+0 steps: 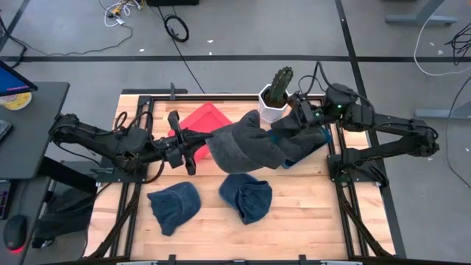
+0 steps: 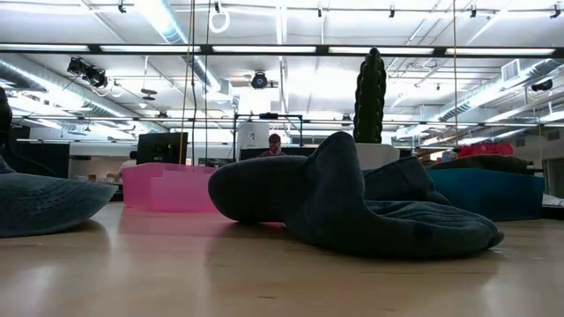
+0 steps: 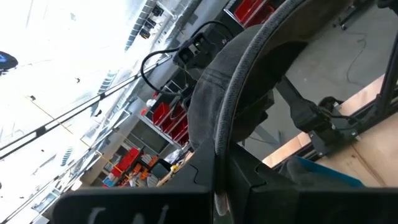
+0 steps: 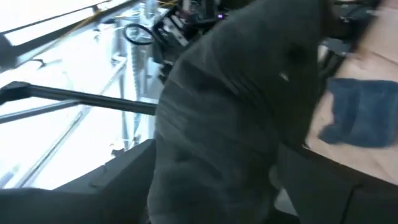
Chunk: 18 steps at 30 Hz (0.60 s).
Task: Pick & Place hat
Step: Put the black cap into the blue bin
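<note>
While the dark grey hat [image 1: 250, 143] lies spread across the middle of the counter [image 1: 294, 228] in the high view, the left hand [image 1: 193, 151] sits at its left edge, pinched tight on the hat's rim. At the hat's right end, beside the potted cactus [image 1: 276, 92], the right hand [image 1: 313, 121] stands wide. Two blue hats [image 1: 176, 205] lie lower in the frame.

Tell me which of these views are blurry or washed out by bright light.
The right wrist view is smeared, the grey hat filling it without crisp edges; the left wrist view is blown out white on its bright side, though the hat brim stays fairly sharp; the low view has glaring ceiling lights above the hat; the high view is evenly lit and clear.
</note>
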Each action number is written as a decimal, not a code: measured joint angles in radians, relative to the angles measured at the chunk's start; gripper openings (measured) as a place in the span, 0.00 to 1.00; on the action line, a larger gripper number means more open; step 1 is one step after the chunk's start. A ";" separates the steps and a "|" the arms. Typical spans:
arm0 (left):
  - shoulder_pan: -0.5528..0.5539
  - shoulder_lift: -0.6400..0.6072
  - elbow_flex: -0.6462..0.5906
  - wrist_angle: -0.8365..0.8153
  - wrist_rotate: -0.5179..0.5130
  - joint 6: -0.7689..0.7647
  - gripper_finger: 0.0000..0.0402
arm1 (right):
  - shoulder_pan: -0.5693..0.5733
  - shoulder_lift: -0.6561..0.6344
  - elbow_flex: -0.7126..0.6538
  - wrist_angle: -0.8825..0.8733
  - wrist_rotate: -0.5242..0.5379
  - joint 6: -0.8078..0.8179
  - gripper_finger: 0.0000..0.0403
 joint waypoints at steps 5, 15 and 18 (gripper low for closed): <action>0.000 0.000 0.000 0.002 0.001 -0.003 0.03 | 0.002 0.052 0.000 0.175 -0.003 0.060 0.86; 0.008 0.000 0.000 0.001 0.002 -0.021 0.03 | 0.040 0.122 0.000 0.338 -0.042 0.129 0.75; 0.008 0.000 0.000 -0.009 0.001 -0.031 0.03 | 0.038 0.115 0.000 0.342 -0.042 0.129 0.66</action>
